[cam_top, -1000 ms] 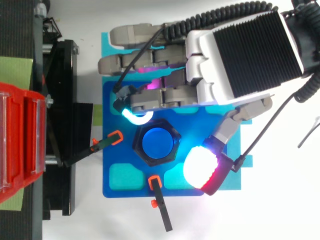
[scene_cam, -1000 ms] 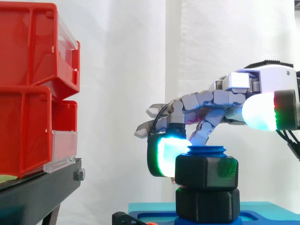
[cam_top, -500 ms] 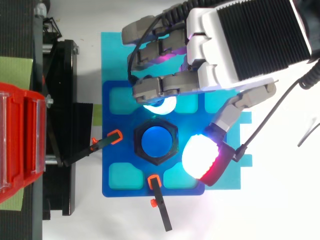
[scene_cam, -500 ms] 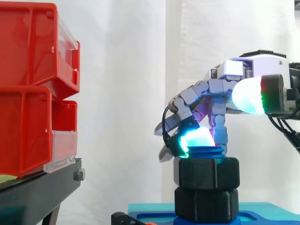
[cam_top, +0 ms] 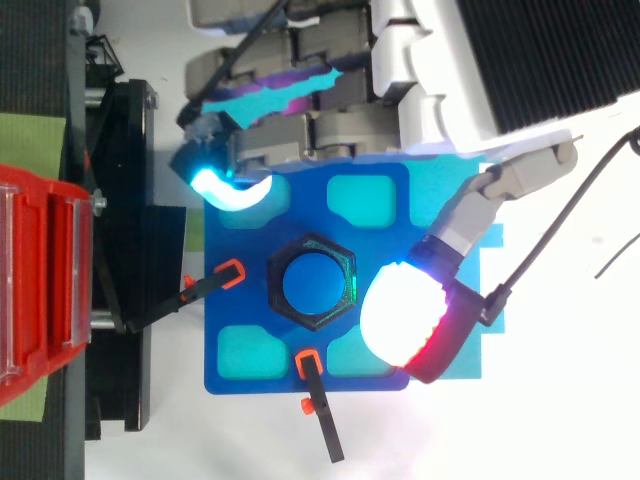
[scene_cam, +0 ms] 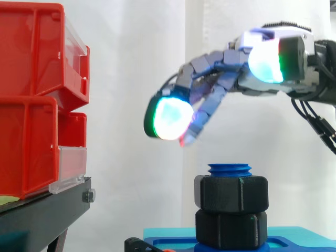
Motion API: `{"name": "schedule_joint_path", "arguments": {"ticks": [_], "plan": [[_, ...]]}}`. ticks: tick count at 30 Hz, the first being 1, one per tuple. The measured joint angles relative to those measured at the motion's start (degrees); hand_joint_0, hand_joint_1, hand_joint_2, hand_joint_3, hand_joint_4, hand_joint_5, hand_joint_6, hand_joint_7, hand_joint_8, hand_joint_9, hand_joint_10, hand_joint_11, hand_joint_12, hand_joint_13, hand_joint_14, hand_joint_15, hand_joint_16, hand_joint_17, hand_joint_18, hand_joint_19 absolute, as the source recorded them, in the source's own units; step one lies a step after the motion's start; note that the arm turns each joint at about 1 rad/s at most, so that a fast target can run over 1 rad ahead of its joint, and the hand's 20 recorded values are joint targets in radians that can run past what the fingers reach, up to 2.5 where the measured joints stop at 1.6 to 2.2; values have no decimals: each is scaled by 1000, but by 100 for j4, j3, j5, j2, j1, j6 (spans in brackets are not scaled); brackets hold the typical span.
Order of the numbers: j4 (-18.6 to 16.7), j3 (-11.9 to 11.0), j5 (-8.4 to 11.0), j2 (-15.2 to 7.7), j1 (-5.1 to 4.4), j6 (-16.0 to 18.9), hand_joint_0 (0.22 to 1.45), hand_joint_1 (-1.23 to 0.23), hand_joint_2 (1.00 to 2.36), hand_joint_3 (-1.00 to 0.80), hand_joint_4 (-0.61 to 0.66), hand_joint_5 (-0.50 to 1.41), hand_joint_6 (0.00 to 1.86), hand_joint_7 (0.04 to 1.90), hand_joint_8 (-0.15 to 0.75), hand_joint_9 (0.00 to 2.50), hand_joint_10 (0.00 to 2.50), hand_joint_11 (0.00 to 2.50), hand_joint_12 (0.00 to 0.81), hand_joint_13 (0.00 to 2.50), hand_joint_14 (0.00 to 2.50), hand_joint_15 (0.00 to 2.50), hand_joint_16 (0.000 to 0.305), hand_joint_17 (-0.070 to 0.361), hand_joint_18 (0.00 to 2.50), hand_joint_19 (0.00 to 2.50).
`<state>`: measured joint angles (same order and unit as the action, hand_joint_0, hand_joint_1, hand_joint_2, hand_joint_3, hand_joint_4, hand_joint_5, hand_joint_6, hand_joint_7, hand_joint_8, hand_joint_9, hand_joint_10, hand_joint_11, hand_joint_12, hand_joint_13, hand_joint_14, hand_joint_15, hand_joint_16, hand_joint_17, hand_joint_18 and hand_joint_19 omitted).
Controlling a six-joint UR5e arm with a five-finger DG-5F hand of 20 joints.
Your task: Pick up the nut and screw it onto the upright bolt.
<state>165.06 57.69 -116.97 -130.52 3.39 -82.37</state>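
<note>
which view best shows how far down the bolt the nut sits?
Side view: the nut sits in profile near the top of the bolt, thread showing above it. Top view gives its hex outline ringing the bolt's blue end.

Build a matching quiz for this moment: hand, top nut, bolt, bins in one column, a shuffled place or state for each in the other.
Column 1
1. hand
2. top nut
3. bolt
4. bins

Column 2
A. red, on the black stand at left
B. open, up above the bolt, touching nothing
C. black, threaded on the bolt
D. blue, upright, tip showing above the top nut

Pairs: 1-B, 2-C, 3-D, 4-A
</note>
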Motion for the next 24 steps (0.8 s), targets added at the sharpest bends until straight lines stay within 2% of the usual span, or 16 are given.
{"name": "schedule_joint_path", "arguments": {"ticks": [3, 7, 17, 24], "plan": [[41, -107, -14, -3, -9, -55, 408, -101, 1000, -500, 171, -149, 502, 671, 256, 718, 0, 0, 381, 268, 0, 0, 53, 119, 24, 0], [-28, -112, 0, -2, -45, -115, 406, -97, 1000, -500, 167, -152, 502, 665, 254, 661, 0, 0, 384, 219, 0, 0, 54, 122, 0, 0], [-371, 403, 159, -6, -207, -45, 407, -89, 1000, -500, 175, -145, 502, 674, 257, 636, 0, 0, 387, 203, 0, 0, 55, 123, 0, 0], [-301, 494, 192, -5, -280, 3, 410, -79, 1000, -500, 181, -137, 502, 706, 265, 641, 0, 0, 386, 204, 0, 0, 55, 123, 0, 0]]}}
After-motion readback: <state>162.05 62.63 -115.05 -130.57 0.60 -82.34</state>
